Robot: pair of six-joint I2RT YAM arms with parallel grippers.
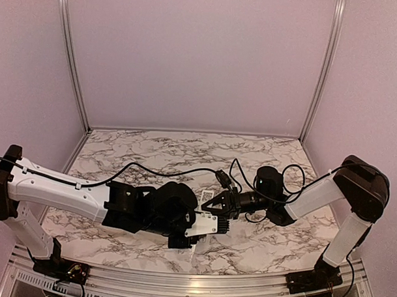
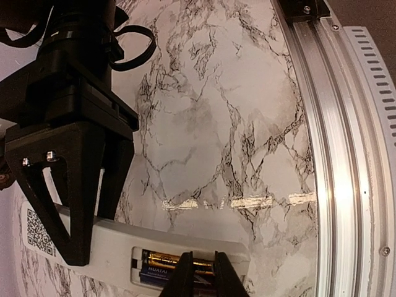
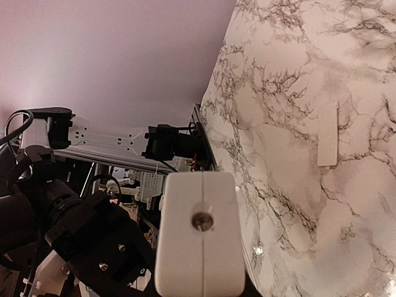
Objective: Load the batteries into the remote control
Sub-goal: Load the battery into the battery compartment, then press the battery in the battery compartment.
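Two batteries (image 2: 162, 265) in remote (image 2: 111, 238), at left gripper (image 2: 202, 257)

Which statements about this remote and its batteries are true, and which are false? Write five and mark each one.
1. Nothing touches the remote. False: the right claw grips it.
2. Two batteries sit in the remote's open compartment. True.
3. A flat white lid lies on the table, apart from the remote. True.
4. The table is plain green. False: it is white marble pattern with dark veins.
5. The left claw has its tips at the battery compartment. True.
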